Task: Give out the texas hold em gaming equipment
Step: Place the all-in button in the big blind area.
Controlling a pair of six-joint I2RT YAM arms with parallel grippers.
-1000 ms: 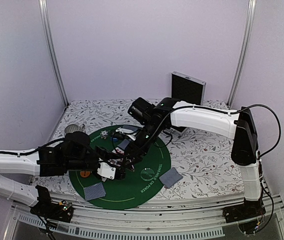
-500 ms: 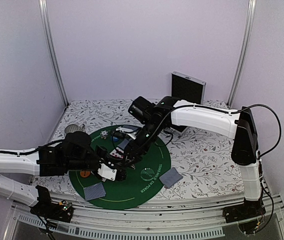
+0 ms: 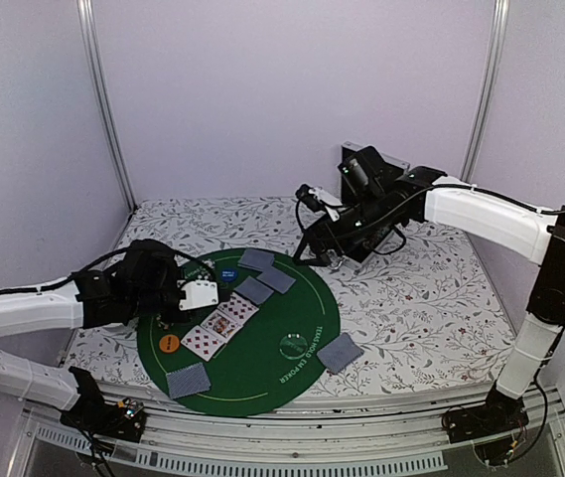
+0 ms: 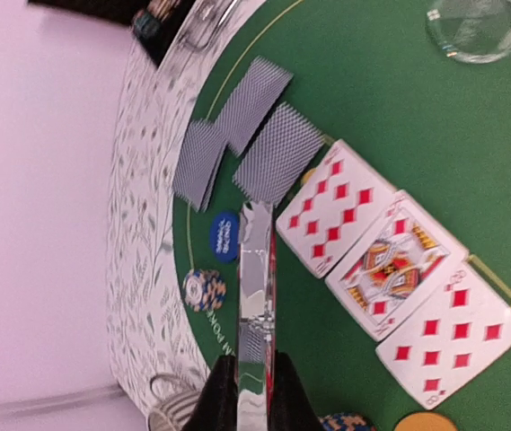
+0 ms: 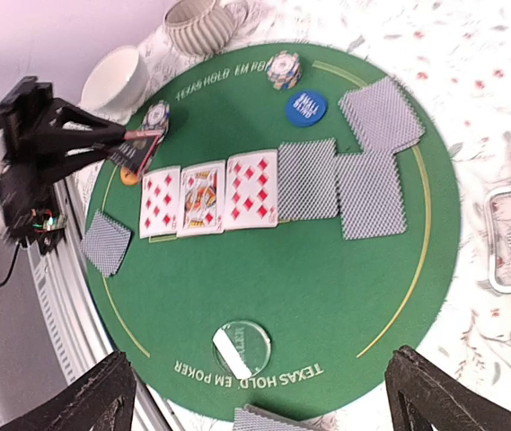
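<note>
left tool [image 4: 253,395] clamped on a card [image 4: 256,269] box, held edge-on over the green mat [image 4: 399,108], just beside the three face-up cards [image 5: 206,199]. box looks light, thin and slick, so best pinched by a short edge. right tool [image 5: 268,395] spread wide, holding nothing. white bowl [image 5: 116,76] and striped cup [image 5: 192,20] sit on the tabletop off the mat; can't tell what's inside.

place: robotics lab cell | cues: bare lilac walls [image 3: 292,89], aluminium frame posts [image 3: 104,109], floral-clothed table [image 3: 421,308]
</note>
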